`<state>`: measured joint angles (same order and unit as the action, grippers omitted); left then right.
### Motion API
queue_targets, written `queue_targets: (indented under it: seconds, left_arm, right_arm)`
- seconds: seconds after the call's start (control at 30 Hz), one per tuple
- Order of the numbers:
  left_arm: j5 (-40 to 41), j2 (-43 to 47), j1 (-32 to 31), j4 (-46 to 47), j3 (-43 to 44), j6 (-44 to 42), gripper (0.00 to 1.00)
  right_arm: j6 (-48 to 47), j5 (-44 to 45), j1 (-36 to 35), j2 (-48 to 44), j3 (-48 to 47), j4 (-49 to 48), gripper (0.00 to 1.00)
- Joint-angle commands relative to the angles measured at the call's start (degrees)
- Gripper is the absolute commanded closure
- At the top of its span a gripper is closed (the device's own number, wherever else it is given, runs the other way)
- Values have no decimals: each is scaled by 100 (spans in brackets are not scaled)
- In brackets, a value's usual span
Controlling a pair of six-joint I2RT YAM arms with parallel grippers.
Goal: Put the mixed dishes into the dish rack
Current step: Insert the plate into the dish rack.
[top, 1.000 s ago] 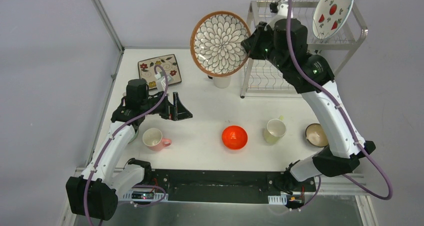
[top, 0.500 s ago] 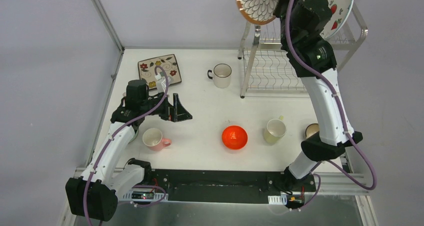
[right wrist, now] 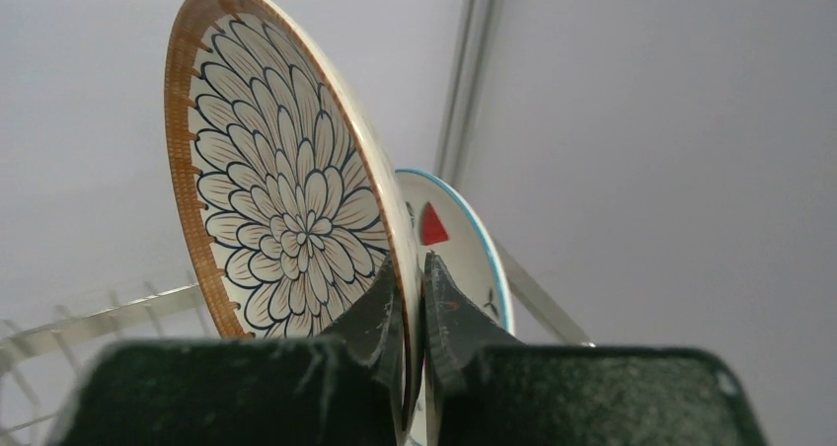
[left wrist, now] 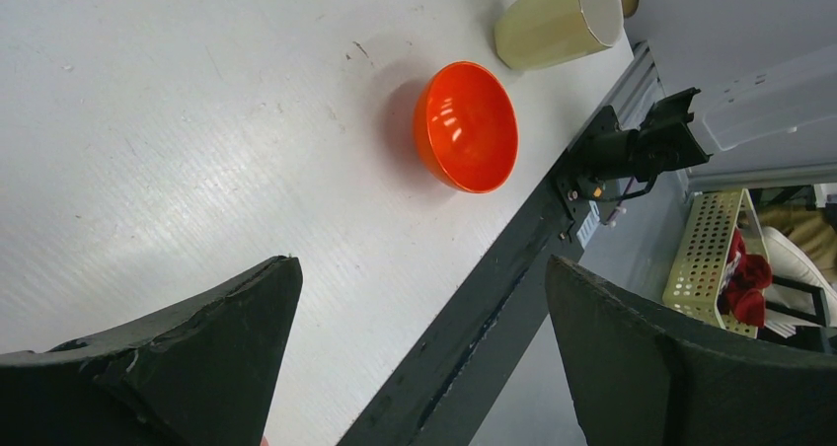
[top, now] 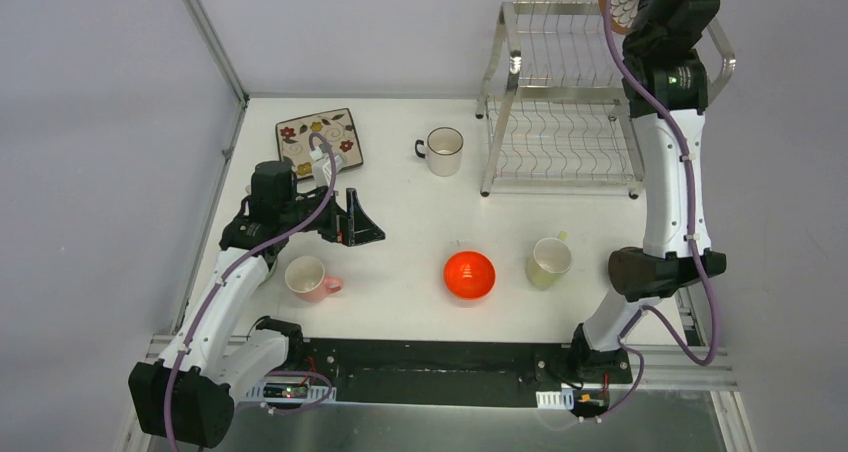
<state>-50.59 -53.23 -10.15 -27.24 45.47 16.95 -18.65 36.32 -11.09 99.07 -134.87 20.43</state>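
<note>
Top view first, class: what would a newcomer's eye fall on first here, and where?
The flower-patterned plate, pinched upright by the right gripper above the dish rack's right end, with a strawberry plate just behind. Next, the bright orange bowl at the near middle of the table.

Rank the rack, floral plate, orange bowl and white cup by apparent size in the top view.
1. rack, by far the largest
2. floral plate
3. orange bowl
4. white cup, only a little smaller than the bowl
</note>
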Motion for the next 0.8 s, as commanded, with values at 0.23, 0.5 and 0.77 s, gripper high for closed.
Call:
queue_targets:
  seconds: [0.23,0.5,0.77]
  left_arm:
    - [40,160,-57,94,41,-117,1]
    - [42,96,-66,95,73,-139,1]
    - [48,143,-75,53,71,-144,1]
  right_arm:
    - [-342,-911,740,-205,29,-1524,100]
    - [-658,-1100,799,-281,611,-1762,100]
    - [-1088,-1174,804,-119,811,-1865,100]
